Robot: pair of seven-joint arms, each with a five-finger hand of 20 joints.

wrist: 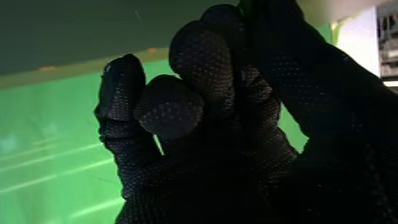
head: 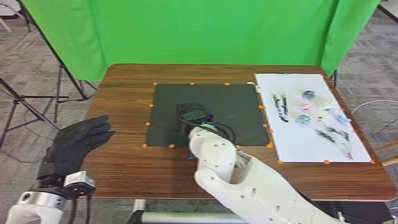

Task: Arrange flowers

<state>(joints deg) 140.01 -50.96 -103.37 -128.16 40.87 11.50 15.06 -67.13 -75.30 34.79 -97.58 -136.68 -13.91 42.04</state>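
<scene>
Over at two o'clock on the bench, a white board bears the flowers and dark stems. Mid-bench lies a black mat, partly hidden beneath the right hand, whose arm enters from five o'clock; its grip I cannot tell. Green backdrop at twelve, stand at ten. Toward nine, the left hand has straight fingers.

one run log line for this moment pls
arrange flowers | right hand: over black mat | left hand: open, left of mat | flowers: on white sheet
</scene>
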